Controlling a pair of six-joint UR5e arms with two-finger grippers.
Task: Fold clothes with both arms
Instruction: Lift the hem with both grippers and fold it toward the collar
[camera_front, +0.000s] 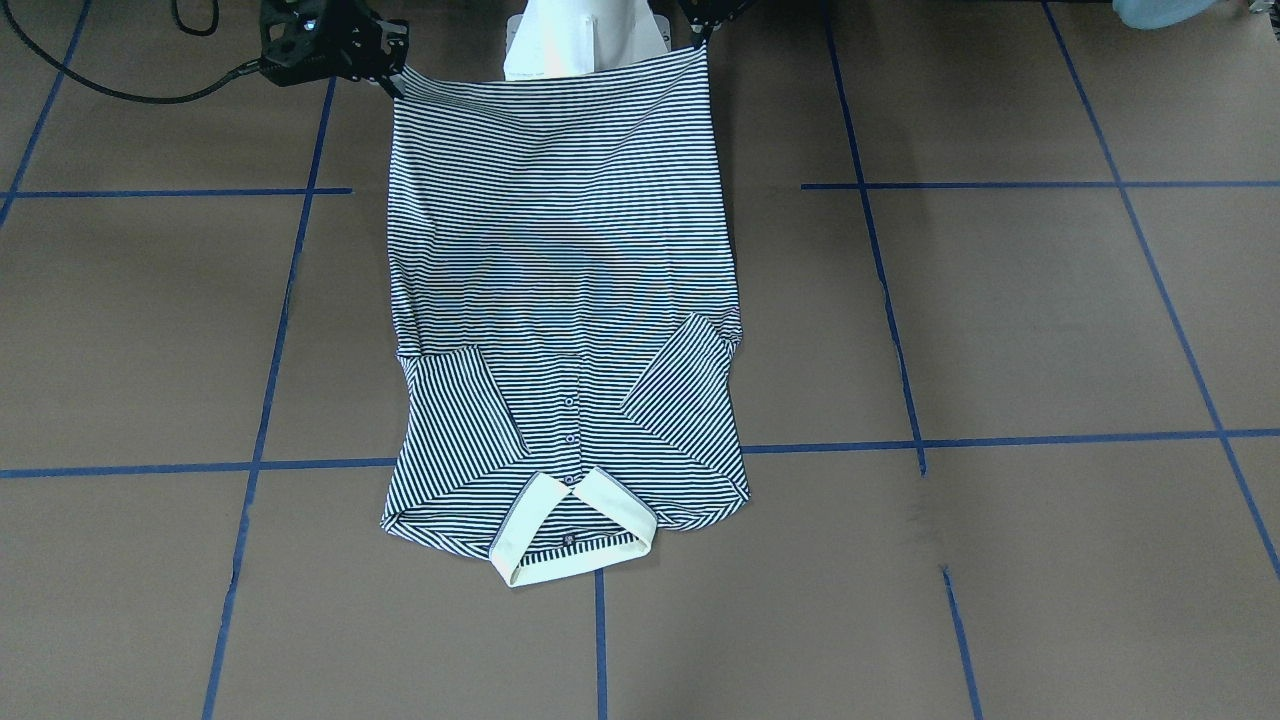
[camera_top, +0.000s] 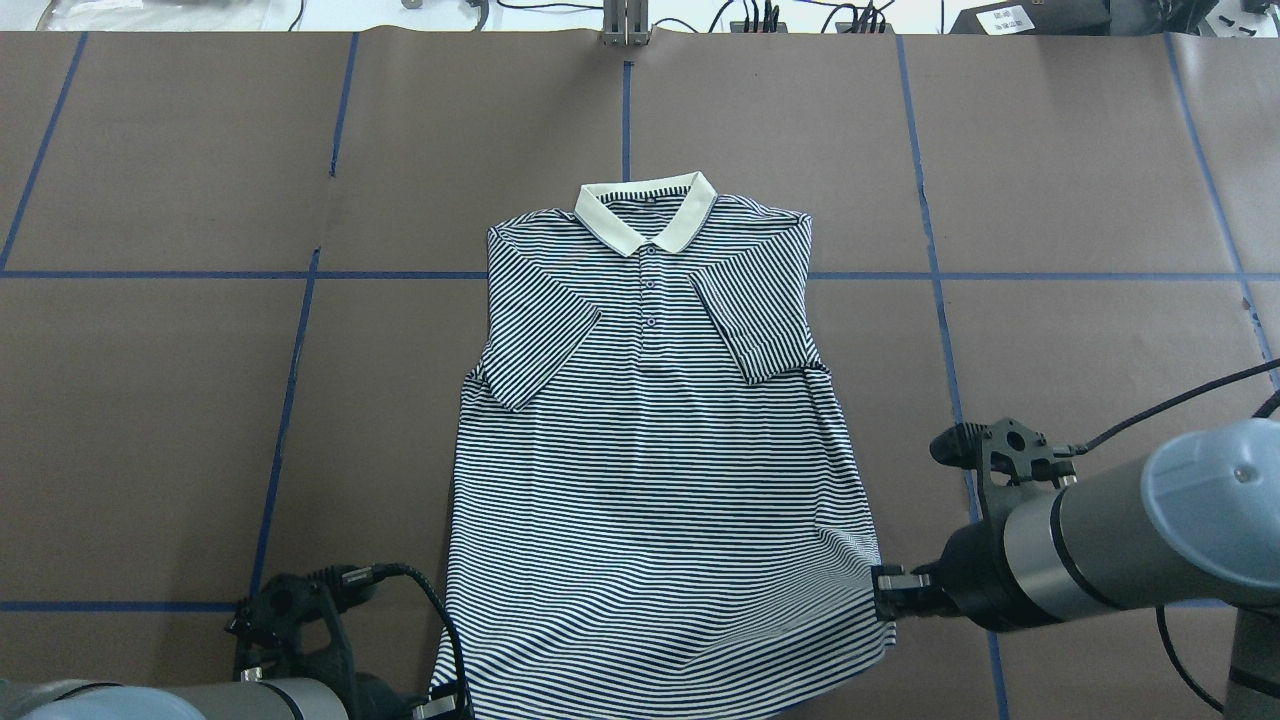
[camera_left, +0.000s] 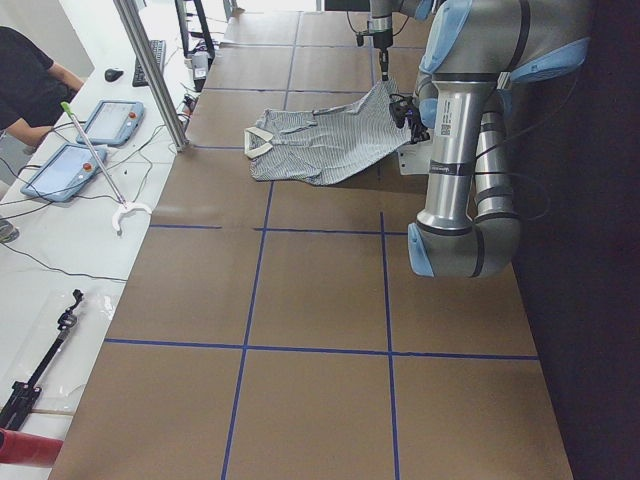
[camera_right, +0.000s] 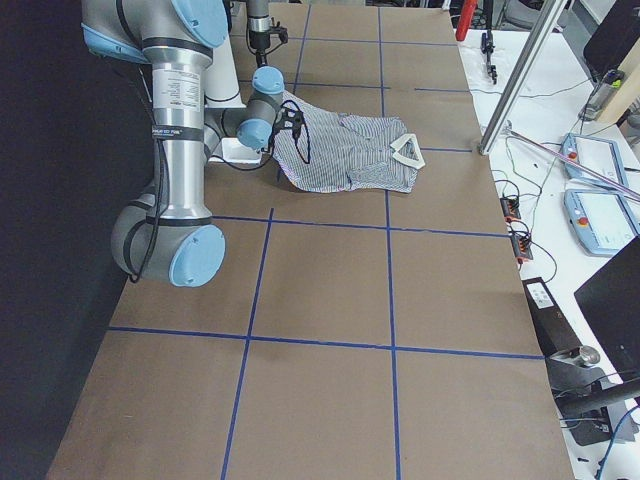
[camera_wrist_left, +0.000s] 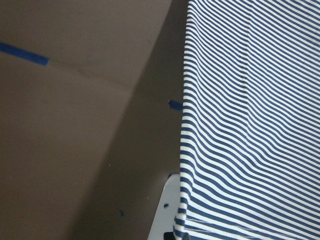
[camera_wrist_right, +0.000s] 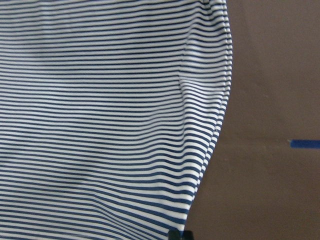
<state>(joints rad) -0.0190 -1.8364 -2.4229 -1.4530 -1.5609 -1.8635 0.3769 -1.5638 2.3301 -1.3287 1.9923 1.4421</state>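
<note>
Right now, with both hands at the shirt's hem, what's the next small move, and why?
Probably carry the hem toward the collar. The left hand and right hand each pinch a raised hem corner of the polo shirt; sleeves are already folded in.

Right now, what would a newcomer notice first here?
The striped polo shirt lies centred on the table, both sleeves folded in over its chest, cream collar away from the robot. The left gripper and right gripper each pinch a hem corner, holding that edge raised.

left tool (camera_front: 702, 35) cropped, shirt hem (camera_top: 850, 668) cut off
</note>
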